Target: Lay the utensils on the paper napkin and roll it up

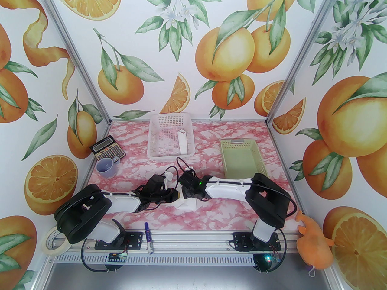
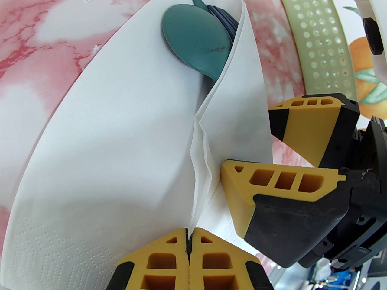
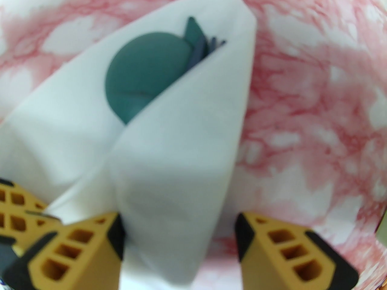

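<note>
Left gripper (image 2: 189, 237) was clenched flat, yellow pads together, pinching the near edge of the thin white paper napkin (image 2: 105, 149) right where its layers met in a crease. The napkin lay centre-front on the pink marbled table top (image 1: 229, 210), between the two wrists, with one side folded over the utensils. Dark teal-green plastic spoon (image 2: 195, 39) sat inside the fold, bowl poking out of the far open end. Darker ribbed fork tines (image 2: 225, 18) were tucked just behind it against the flap, plus a slim teal tip (image 2: 198, 0) above the bowl, type unclear. Handles were hidden under paper. Right gripper (image 3: 178, 222) was released: jaws apart, straddling the near end of the folded flap. The finger on that view's left touched paper; the other stood clear, with table showing in the gap. The right wrist view was blurred. In the left wrist view, the lower of the right gripper's fingers (image 2: 266, 186) touched the napkin just beside the crease. Further back: white mesh plastic basket (image 1: 154, 125) with a white object in it, and a pale green perforated plastic basket (image 1: 225, 156) to its right, both well apart from the napkin. Left side: black calculator (image 1: 108, 152) and blue-grey mug (image 1: 105, 167). A blue-capped marker pen (image 1: 148, 237) lay on the front rail, a tape roll (image 1: 50, 243) at the left corner and an orange plush toy (image 1: 314, 243) at the right.
</note>
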Action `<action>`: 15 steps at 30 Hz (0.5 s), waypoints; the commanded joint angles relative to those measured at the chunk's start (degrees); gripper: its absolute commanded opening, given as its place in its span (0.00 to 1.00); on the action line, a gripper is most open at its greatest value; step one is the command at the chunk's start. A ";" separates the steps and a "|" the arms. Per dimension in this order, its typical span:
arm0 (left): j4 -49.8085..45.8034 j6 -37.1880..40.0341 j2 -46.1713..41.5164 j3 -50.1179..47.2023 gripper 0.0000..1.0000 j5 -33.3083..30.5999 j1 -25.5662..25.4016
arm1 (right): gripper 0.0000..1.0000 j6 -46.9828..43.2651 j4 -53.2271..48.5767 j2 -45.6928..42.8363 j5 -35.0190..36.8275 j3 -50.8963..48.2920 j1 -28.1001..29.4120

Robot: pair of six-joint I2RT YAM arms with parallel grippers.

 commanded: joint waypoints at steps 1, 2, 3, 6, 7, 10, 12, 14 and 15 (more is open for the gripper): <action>-5.11 -0.41 0.13 -1.73 0.00 -2.15 0.29 | 0.63 -1.33 -8.56 -0.49 3.84 -3.28 -2.11; -5.11 -0.38 0.12 -1.79 0.00 -2.28 0.25 | 0.62 -1.41 -8.63 -0.67 3.86 -3.47 -2.23; -5.15 -0.40 0.13 -1.82 0.00 -2.25 0.23 | 0.61 -1.41 -8.59 -0.86 3.91 -3.67 -2.28; -5.19 -0.44 0.13 -1.82 0.00 -2.29 0.26 | 0.61 -1.46 -8.68 -1.19 3.97 -3.98 -2.50; -5.19 -0.47 0.11 -1.82 0.00 -2.24 0.20 | 0.60 -1.50 -8.73 -1.21 3.98 -4.09 -2.56; -5.19 -0.42 0.04 -1.82 0.00 -2.27 0.21 | 0.59 -1.55 -8.33 -1.15 3.76 -4.38 -2.77; -5.06 -0.38 -0.02 -1.82 0.00 -2.14 0.19 | 0.59 -1.59 -7.68 -1.00 2.73 -4.13 -2.76; -4.93 -0.40 0.09 -1.82 0.00 -2.07 0.24 | 0.60 -1.59 -7.07 -1.13 1.02 -3.24 -2.74; -4.86 -0.31 0.13 -1.74 0.00 -1.89 0.27 | 0.60 -1.58 -6.64 -1.42 0.01 -2.63 -2.71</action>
